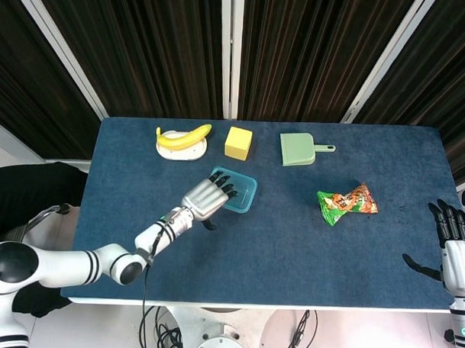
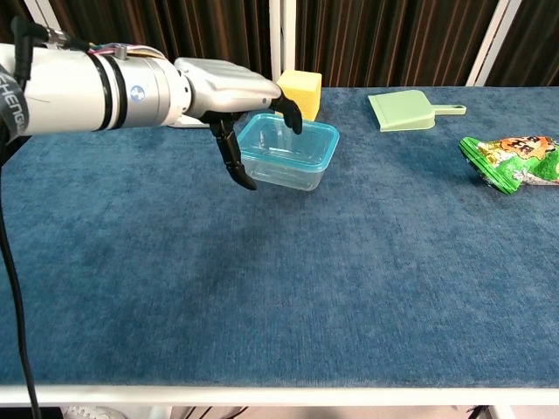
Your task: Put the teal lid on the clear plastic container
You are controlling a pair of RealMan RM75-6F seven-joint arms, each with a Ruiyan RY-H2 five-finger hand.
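The clear plastic container [image 1: 239, 191] [image 2: 293, 155] stands on the blue table left of centre, with a teal lid [image 2: 302, 131] as a translucent rim along its top. My left hand [image 1: 206, 197] [image 2: 229, 87] hovers over its left end with fingers spread. The fingertips [image 2: 293, 112] hang above the back rim and the thumb points down beside the left wall. It holds nothing. My right hand [image 1: 453, 250] hangs open at the table's right edge, seen only in the head view.
A banana on a white plate [image 1: 182, 138], a yellow block [image 1: 238, 142] [image 2: 298, 92] and a green dustpan [image 1: 298, 149] [image 2: 402, 111] line the far side. A green snack bag [image 1: 346, 202] [image 2: 511, 161] lies to the right. The blue table [image 2: 288, 288] stretches toward me.
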